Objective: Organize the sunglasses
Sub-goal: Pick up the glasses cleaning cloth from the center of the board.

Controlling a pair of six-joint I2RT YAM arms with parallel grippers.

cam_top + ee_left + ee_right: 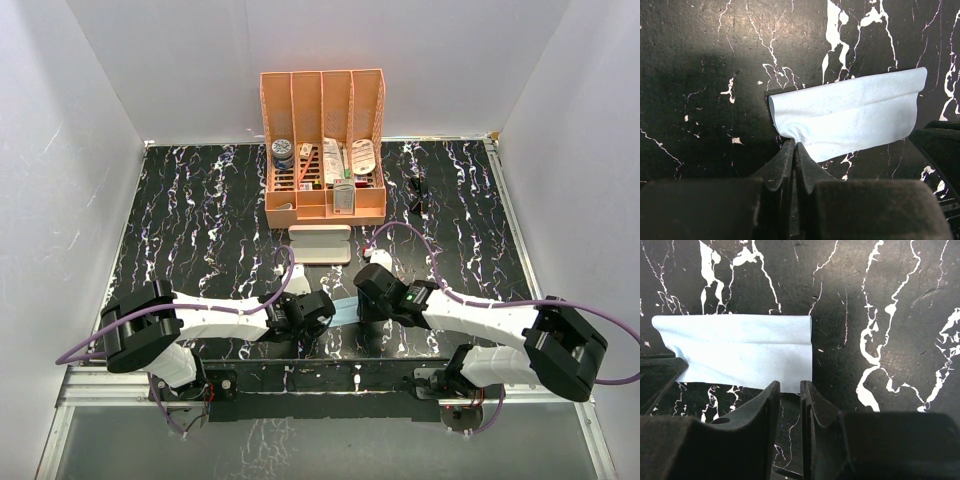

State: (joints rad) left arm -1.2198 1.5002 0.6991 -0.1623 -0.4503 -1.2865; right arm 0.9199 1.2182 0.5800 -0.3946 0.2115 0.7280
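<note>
blue cloth (855,115) in closed left hand (794,146)

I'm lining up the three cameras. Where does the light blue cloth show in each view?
Top external: the light blue folded cloth lies low in the centre, near the table's front edge.
Left wrist: centre right, its lower left corner pinched by the shut left hand.
Right wrist: left of centre, just beyond the right hand.
Shared landmark: the black, white-veined marble tabletop.
</note>
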